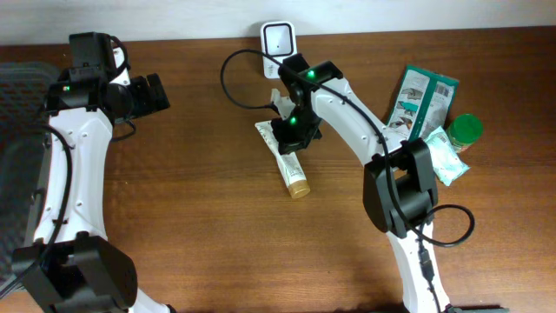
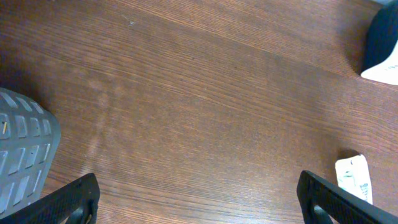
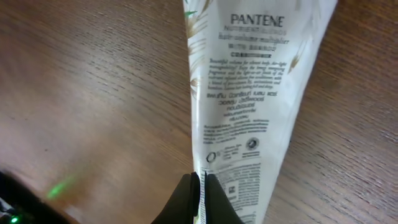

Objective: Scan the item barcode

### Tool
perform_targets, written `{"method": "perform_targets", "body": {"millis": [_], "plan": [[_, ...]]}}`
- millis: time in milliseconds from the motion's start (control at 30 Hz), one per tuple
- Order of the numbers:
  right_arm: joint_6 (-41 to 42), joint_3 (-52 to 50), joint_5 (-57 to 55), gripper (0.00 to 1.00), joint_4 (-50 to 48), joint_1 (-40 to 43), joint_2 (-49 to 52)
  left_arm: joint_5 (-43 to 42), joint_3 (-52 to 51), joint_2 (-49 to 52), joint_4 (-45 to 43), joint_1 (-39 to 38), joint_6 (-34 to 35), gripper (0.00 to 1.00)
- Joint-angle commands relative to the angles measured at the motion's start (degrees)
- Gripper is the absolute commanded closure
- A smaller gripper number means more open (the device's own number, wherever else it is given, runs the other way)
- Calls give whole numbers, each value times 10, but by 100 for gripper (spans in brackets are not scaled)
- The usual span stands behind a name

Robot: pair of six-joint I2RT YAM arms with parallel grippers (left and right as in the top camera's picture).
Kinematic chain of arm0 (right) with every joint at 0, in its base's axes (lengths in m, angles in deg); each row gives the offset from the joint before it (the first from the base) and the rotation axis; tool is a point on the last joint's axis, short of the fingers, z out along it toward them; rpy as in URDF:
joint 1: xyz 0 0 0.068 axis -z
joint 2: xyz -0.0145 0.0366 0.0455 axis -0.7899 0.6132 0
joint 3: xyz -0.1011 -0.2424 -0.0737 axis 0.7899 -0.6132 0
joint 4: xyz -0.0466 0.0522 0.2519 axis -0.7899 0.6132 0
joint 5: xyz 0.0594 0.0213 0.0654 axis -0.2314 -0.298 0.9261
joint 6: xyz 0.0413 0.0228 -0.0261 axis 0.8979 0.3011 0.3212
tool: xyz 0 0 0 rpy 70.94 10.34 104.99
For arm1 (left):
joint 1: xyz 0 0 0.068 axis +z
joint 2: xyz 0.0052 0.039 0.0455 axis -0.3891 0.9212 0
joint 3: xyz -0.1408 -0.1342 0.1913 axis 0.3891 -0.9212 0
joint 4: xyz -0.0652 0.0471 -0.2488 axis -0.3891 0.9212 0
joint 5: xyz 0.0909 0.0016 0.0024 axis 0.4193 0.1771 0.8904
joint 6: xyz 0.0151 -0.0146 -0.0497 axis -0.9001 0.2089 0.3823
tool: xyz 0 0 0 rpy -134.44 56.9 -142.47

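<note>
The right gripper point(image 3: 200, 186) sits just in front of the white box-shaped barcode scanner point(image 1: 278, 38). Its black fingers point(image 3: 185, 200) are pressed almost together, holding nothing, above the white plastic Pantene conditioner tube with a gold cap point(image 1: 289, 165). The tube slants across the brown wooden table point(image 1: 200, 200), crimped end nearest the scanner, cap pointing away from it, printed text facing up. Whether it rests on the wood or is raised cannot be told. Well to the left of the scanner, the left gripper point(image 1: 156, 91) hangs over bare wood, its fingers point(image 2: 65, 200) spread fully wide, holding and touching nothing.
</note>
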Motion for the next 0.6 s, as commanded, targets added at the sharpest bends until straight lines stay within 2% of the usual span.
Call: {"method": "perform_targets", "body": {"millis": [0, 333, 567], "plan": [[7, -4, -28, 95, -4, -21, 5, 0, 4, -5, -1, 2, -3, 1], [19, -36, -30, 95, -23, -28, 41, 0, 4, -5, -1, 2, -3, 1], [19, -36, -83, 95, 35, -23, 5, 0, 4, -5, -1, 2, -3, 1]]}}
